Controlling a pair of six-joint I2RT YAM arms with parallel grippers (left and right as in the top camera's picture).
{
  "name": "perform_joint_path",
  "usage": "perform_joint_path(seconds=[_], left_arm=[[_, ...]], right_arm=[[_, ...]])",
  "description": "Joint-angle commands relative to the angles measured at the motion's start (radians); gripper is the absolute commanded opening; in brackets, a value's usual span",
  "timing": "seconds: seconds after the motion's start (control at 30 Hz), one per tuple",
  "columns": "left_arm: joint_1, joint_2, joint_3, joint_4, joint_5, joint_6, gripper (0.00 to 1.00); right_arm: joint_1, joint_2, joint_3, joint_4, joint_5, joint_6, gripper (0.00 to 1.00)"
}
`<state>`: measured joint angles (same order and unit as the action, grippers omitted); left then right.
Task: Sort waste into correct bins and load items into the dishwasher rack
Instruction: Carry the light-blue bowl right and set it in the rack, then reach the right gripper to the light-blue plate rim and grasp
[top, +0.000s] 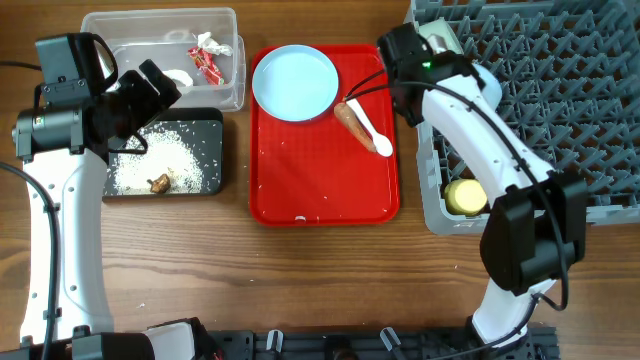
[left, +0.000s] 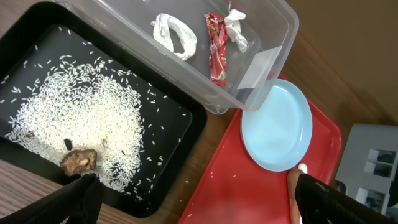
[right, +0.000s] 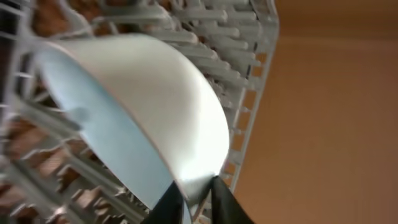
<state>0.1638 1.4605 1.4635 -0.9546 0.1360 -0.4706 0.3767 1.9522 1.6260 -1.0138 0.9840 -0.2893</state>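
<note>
The right gripper has its two dark fingers pinched on the rim of a pale blue bowl, which fills the wrist view. The bowl is tilted on its side among the pegs at the far left corner of the grey rack. A yellow cup sits in the rack's near left corner.

The left gripper hangs with its fingers spread wide and nothing between them, above the meeting edges of the black tray and the clear tub. Loose rice and a brown bit lie in the black tray. A red-and-white wrapper and a white scrap lie in the tub.

On the red tray, between the tub and the rack, rest a blue plate, a carrot and a white spoon, the last two touching.
</note>
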Motion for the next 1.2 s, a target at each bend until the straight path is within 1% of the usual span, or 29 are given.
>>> perform_joint_path(seconds=[0.0, 0.03, 0.07, 0.1, 0.17, 0.2, 0.23, 0.27, 0.37, 0.4, 0.43, 0.47, 0.5, 0.57, 0.6, 0.67, 0.7, 0.77, 0.8, 0.9, 0.97, 1.0, 1.1, 1.17], left_arm=[[0.004, 0.008, 0.003, -0.001, -0.003, -0.012, 1.0], [0.004, 0.008, 0.003, -0.001, -0.003, -0.012, 1.0], [0.004, 0.008, 0.003, -0.001, -0.003, -0.012, 1.0], [0.004, 0.008, 0.003, -0.001, -0.003, -0.012, 1.0], [0.004, 0.008, 0.003, -0.001, -0.003, -0.012, 1.0], [0.004, 0.008, 0.003, -0.001, -0.003, -0.012, 1.0], [0.004, 0.008, 0.003, -0.001, -0.003, -0.012, 1.0], [0.004, 0.008, 0.003, -0.001, -0.003, -0.012, 1.0], [0.004, 0.008, 0.003, -0.001, -0.003, -0.012, 1.0], [0.004, 0.008, 0.003, -0.001, -0.003, -0.012, 1.0], [0.004, 0.008, 0.003, -0.001, -0.003, -0.012, 1.0], [0.004, 0.008, 0.003, -0.001, -0.003, -0.012, 1.0], [0.004, 0.008, 0.003, -0.001, -0.003, -0.012, 1.0], [0.004, 0.008, 0.003, -0.001, -0.003, -0.012, 1.0], [0.004, 0.008, 0.003, -0.001, -0.003, -0.012, 1.0], [0.004, 0.008, 0.003, -0.001, -0.003, -0.012, 1.0], [0.004, 0.008, 0.003, -0.001, -0.003, -0.012, 1.0], [0.004, 0.008, 0.003, -0.001, -0.003, -0.012, 1.0], [0.004, 0.008, 0.003, -0.001, -0.003, -0.012, 1.0], [0.004, 0.008, 0.003, -0.001, -0.003, -0.012, 1.0], [0.004, 0.008, 0.003, -0.001, -0.003, -0.012, 1.0], [0.004, 0.008, 0.003, -0.001, -0.003, -0.012, 1.0], [0.004, 0.008, 0.003, -0.001, -0.003, -0.012, 1.0], [0.004, 0.008, 0.003, -0.001, -0.003, -0.012, 1.0]], right_arm=[[0.048, 0.014, -0.005, -0.001, -0.155, 0.003, 0.33], [0.06, 0.014, -0.005, -0.001, -0.155, 0.003, 0.38], [0.066, 0.014, -0.005, -0.001, -0.154, 0.002, 0.58], [0.074, 0.014, -0.005, -0.002, -0.154, 0.002, 0.71], [0.087, 0.013, -0.005, -0.001, -0.155, 0.002, 0.81], [0.089, 0.013, -0.005, -0.001, -0.155, 0.003, 0.85], [0.09, 0.013, -0.005, 0.001, -0.155, 0.003, 0.94], [0.09, 0.01, -0.005, 0.006, -0.155, 0.005, 1.0], [0.092, -0.013, -0.003, 0.057, -0.16, 0.038, 1.0], [0.092, -0.024, 0.001, 0.08, -0.191, 0.054, 1.0], [0.092, -0.042, 0.011, 0.107, -0.288, 0.058, 1.0], [0.092, -0.072, 0.025, 0.147, -0.488, 0.072, 1.0], [0.092, -0.091, 0.027, 0.176, -0.608, 0.109, 1.0], [0.09, -0.126, 0.027, 0.258, -0.882, 0.238, 1.0], [0.087, -0.139, 0.027, 0.312, -1.076, 0.314, 1.0], [0.087, -0.14, 0.027, 0.349, -1.217, 0.315, 1.0], [0.087, -0.138, 0.023, 0.397, -1.257, 0.389, 1.0], [0.088, -0.135, 0.008, 0.516, -1.285, 0.574, 1.0], [0.088, -0.134, 0.003, 0.566, -1.276, 0.602, 1.0], [0.092, -0.087, 0.003, 0.706, -1.133, 0.624, 0.99], [0.092, -0.049, 0.003, 0.745, -1.089, 0.597, 0.99], [0.092, -0.022, 0.003, 0.763, -1.065, 0.611, 0.99], [0.086, 0.067, 0.003, 0.794, -1.052, 0.705, 0.99], [0.076, 0.132, 0.004, 0.8, -1.1, 0.774, 0.99]])
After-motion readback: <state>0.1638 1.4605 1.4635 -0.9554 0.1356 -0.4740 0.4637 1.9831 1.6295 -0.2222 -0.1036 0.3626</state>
